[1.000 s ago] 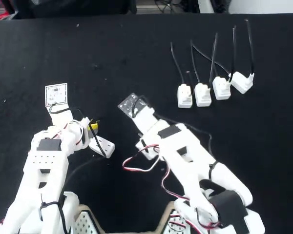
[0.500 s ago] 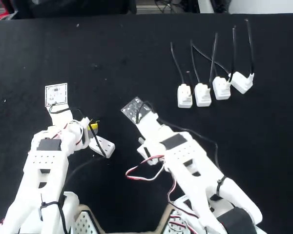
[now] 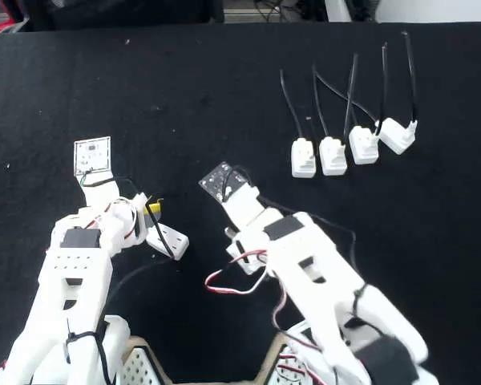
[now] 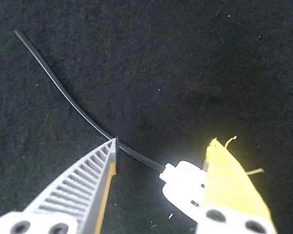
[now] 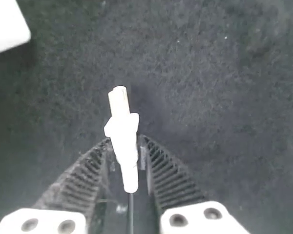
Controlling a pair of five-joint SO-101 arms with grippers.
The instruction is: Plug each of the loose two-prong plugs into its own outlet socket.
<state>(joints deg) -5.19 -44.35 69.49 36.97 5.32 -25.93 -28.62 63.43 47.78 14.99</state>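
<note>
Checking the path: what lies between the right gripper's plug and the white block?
Bare black table, as the right wrist view shows; plug and block sit apart.

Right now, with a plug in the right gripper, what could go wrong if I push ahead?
1. The right gripper pinches the plug by its rear, with the front sticking far out; a push could twist it in the grip.
2. The left gripper is open, with a finger on either side of the white piece, so that piece may slide under a push.
3. Its cord runs between those fingers and could snag.
</note>
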